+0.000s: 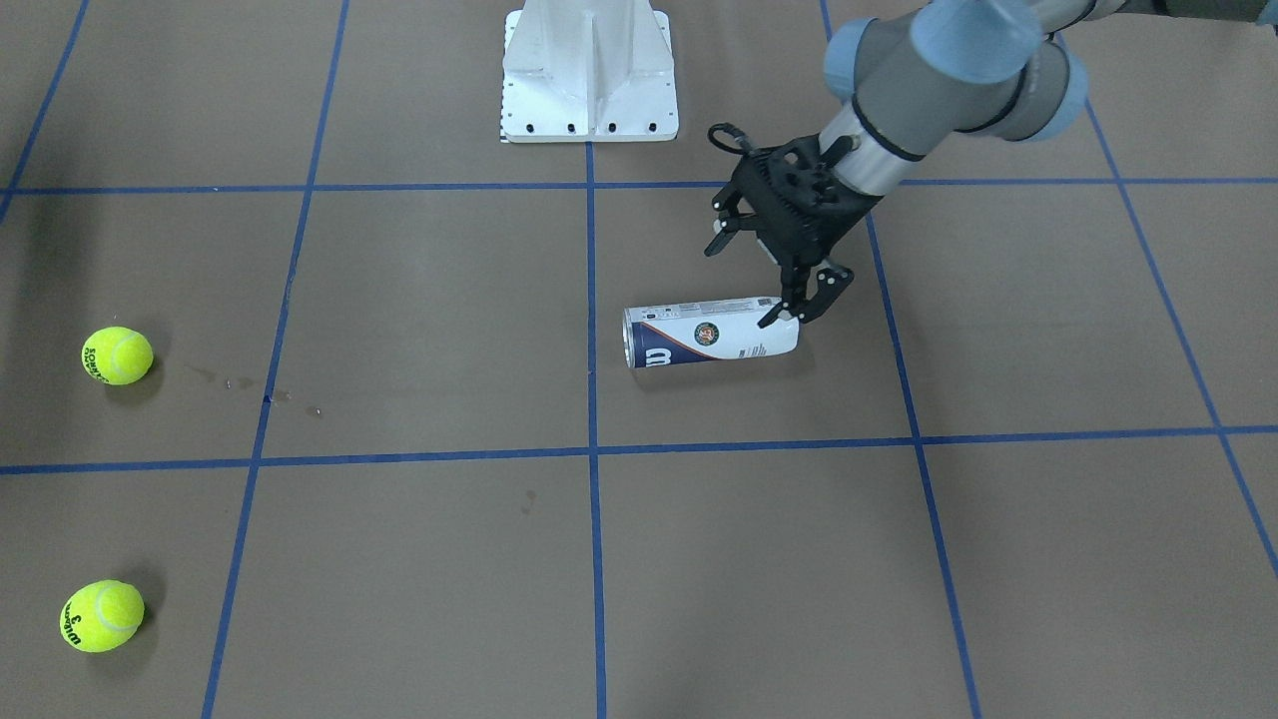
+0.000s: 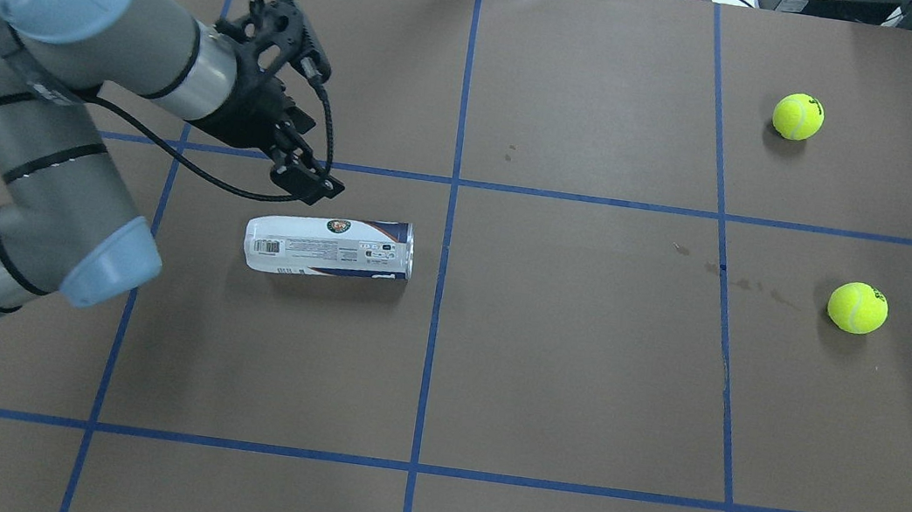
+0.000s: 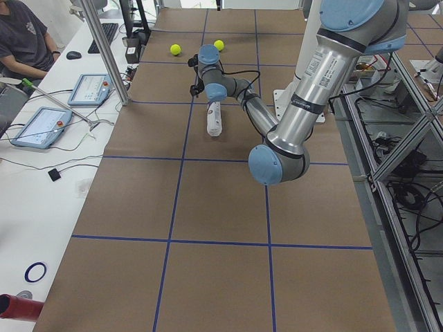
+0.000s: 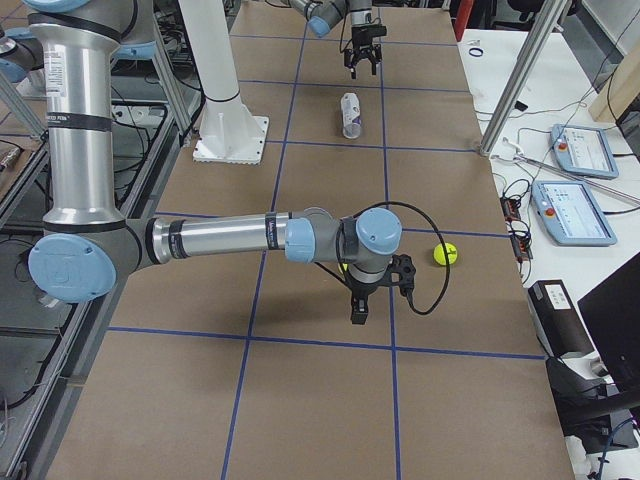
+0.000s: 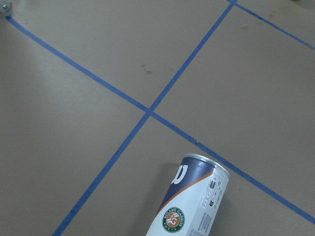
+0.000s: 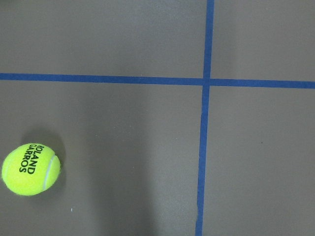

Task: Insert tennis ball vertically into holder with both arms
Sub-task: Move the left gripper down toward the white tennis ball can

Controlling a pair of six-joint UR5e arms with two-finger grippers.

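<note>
One left pincer (image 1: 767, 285) well above holder (image 1: 711, 334)

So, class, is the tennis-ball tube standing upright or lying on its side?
Lying on its side: the tennis-ball tube rests lengthwise on the table, barcode label facing up, its round end pointing sideways.

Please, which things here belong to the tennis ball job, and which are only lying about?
For the job:
holder, lying on its side
two tennis balls
left arm
right arm

Only lying about:
two tablets on the side desk
blue ring
</note>
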